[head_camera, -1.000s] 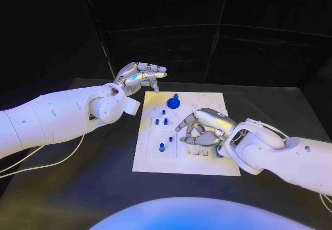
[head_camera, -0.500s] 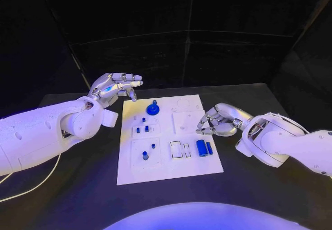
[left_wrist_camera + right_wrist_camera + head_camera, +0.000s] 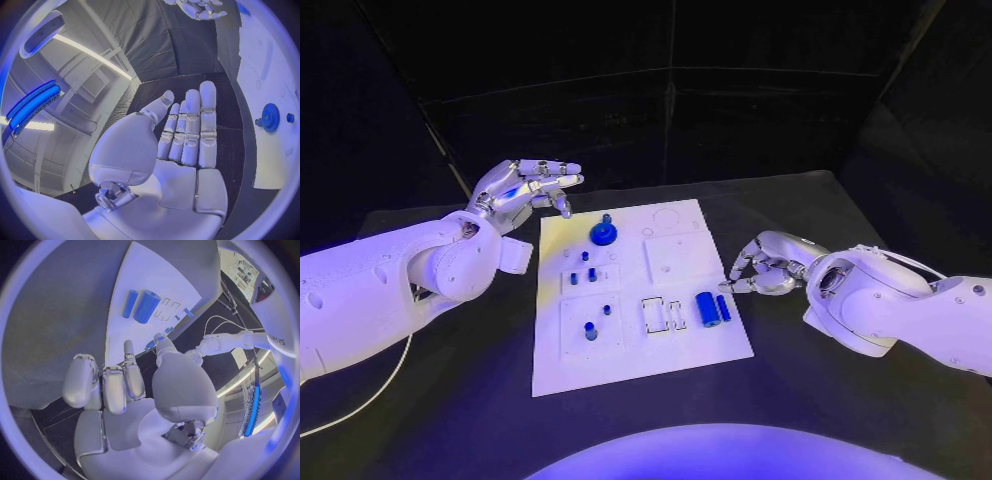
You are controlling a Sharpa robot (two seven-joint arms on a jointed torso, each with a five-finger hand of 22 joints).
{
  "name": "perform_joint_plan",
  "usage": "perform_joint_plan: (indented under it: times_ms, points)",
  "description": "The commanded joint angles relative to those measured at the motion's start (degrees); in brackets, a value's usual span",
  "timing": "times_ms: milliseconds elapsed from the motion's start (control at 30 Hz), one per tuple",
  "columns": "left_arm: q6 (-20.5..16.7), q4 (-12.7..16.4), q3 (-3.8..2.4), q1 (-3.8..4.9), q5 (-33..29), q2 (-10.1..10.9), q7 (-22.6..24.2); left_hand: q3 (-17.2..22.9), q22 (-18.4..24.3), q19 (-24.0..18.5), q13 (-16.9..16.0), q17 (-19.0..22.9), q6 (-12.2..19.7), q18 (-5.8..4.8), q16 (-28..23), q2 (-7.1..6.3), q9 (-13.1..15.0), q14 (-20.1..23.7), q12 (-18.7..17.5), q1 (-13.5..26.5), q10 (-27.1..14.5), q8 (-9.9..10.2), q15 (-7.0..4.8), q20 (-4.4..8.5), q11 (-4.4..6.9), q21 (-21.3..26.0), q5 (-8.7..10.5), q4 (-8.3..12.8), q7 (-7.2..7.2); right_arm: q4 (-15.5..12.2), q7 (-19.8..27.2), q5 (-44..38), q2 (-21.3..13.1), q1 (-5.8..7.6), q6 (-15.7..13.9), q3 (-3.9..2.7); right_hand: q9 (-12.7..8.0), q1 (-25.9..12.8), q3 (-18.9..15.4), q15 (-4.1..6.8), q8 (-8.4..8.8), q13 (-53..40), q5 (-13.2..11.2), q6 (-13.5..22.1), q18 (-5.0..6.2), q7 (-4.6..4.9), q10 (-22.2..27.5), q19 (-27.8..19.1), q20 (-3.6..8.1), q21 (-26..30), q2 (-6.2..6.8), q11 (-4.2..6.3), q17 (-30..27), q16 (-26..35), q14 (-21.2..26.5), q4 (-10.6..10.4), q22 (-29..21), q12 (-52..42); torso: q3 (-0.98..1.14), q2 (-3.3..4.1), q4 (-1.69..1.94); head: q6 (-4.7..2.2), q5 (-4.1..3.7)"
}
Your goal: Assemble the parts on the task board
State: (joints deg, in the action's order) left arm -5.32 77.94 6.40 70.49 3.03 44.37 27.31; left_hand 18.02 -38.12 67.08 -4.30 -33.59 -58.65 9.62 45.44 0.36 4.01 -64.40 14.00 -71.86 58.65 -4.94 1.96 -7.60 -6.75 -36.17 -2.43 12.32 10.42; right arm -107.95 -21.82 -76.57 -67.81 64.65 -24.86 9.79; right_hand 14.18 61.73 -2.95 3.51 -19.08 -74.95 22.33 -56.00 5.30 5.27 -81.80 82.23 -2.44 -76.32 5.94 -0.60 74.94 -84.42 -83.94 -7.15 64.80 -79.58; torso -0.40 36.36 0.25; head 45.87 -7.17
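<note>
**Hovering both hands off the board, with the right one nearer the loose parts**

Watching from the head view, you are seeing the task board point(image 3: 678, 262) lying in the middle of the black table point(image 3: 877, 400), with neither hand touching it. Your right hand point(image 3: 764, 266) is hanging just beside the board's right edge, its fingers curled loosely inward and holding nothing that the pictures show; the right wrist view is showing the palm bare. Your left hand point(image 3: 524, 186) is floating above the table off the board's far left corner, flat-palmed in the left wrist view, fingers straight and side by side, gripping nothing.

The relation that matters is lying on the right. The blue cylinder point(image 3: 710, 309) and the slimmer blue rod point(image 3: 724, 306) are resting side by side on the board near its right edge, just inward from your right hand and slightly nearer the robot. Their long axes are running roughly along the board's length, away from the robot, so you would probably be approaching them across their width from the right.

The blue gear point(image 3: 603, 233) is sitting at the board's far end, near your left hand. Small blue pegs point(image 3: 581, 277) are standing in the left column, with one more peg point(image 3: 590, 333) nearer the robot.

Judging from this, the right hand is looking better placed for the cylinder, the left for the gear.
</note>
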Motion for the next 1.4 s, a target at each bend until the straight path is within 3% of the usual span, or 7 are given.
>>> perform_joint_plan:
  times_ms: [33,167,300,767,1067,1400]
  points:
    - [1.0,0.0,0.02,0.06,-0.1,0.0,0.4,-0.4,0.1,0.3,0.0,0.1,0.3,0.8,0.4,0.1,0.0,0.3,0.3,0.6,-0.3,-0.1,0.06,0.06,-0.07,0.2,-0.25,-0.1,-0.04,0.1,-4.1,-5.5,0.6,-0.01,1.1,0.22,0.5,0.8,-0.9,0.02,-0.62,-0.5,-0.5,0.6,-0.39,-0.04,0.3,0.1,0.09,-0.1,0.35,-0.04,4.7,-0.2,-4.0,-1.1,-0.1,0.4,0.05,0.0,-0.02,0.05,0.08]
    - [1.0,0.1,0.06,0.06,-0.1,0.2,0.4,-0.4,0.1,0.3,0.0,0.1,0.3,0.81,0.4,0.06,0.0,0.3,0.3,0.6,-0.4,-0.1,0.07,0.05,-0.07,0.3,-0.25,-0.2,-0.04,0.4,-4.2,-6.7,1.4,-0.63,0.9,0.51,1.2,2.2,-2.3,0.02,-1.42,-0.6,-0.8,1.1,-0.38,-0.05,0.3,0.1,0.07,-0.1,0.5,-0.04,4.7,-0.2,-4.0,-2.6,-0.1,0.5,-0.06,0.04,0.01,0.09,0.09]
    - [1.0,0.1,0.07,0.06,-0.1,0.3,0.4,-0.5,0.2,0.4,0.0,0.1,0.3,0.81,0.4,0.04,0.0,0.3,0.4,0.7,-0.4,-0.1,0.07,0.05,-0.06,0.3,-0.25,-0.3,-0.05,0.5,-3.9,-7.7,2.4,-1.46,0.6,0.6,1.7,3.3,-3.2,0.02,-2.02,-0.7,-0.7,1.5,-0.38,-0.06,0.3,0.0,0.06,-0.1,0.41,-0.03,4.7,-0.2,-4.0,-3.6,-0.2,0.6,-0.07,-0.07,-0.28,0.38,0.38]
    - [1.2,0.1,0.08,0.06,-0.1,0.5,0.3,-0.7,0.3,0.4,0.0,0.2,0.3,0.81,0.5,0.08,0.0,0.4,0.4,0.8,-0.4,-0.1,0.07,0.03,-0.06,0.4,-0.25,-0.4,-0.06,0.8,-2.9,-8.3,4.4,-2.64,0.8,0.66,2.1,4.2,-3.8,0.04,-2.57,-1.0,-0.7,1.6,-0.39,-0.1,0.2,0.1,0.07,-0.1,0.5,0.0,4.9,-0.2,-4.0,-4.3,-0.1,0.5,-0.04,-0.03,-0.18,0.58,0.3]
    - [1.3,0.2,0.09,0.06,-0.1,0.6,0.3,-0.7,0.3,0.4,0.0,0.2,0.3,0.81,0.5,0.08,0.0,0.4,0.4,0.8,-0.4,-0.1,0.07,0.03,-0.06,0.4,-0.25,-0.4,-0.06,1.7,-3.1,-8.3,5.9,-3.81,1.9,0.66,2.5,4.5,-4.4,0.08,-3.12,-1.0,-0.4,1.6,-0.38,-0.19,0.2,0.0,0.1,-0.1,0.55,0.06,4.8,-0.2,-4.0,-5.1,-0.1,0.6,-0.05,-0.02,-0.11,0.34,0.05]
    - [1.3,0.2,0.09,0.06,-0.1,0.7,0.3,-0.8,0.3,0.4,0.0,0.2,0.3,0.82,0.5,0.11,0.0,0.4,0.4,0.9,-0.4,-0.1,0.08,0.02,-0.05,0.5,-0.25,-0.5,-0.08,2.7,-3.3,-8.3,7.3,-4.19,2.6,0.66,2.8,5.0,-4.7,0.12,-3.47,-1.0,0.1,1.7,-0.37,-0.24,0.3,0.0,0.13,-0.1,0.43,0.11,4.8,-0.1,-4.0,-5.7,-0.2,0.7,-0.09,-0.01,-0.16,0.35,0.37]
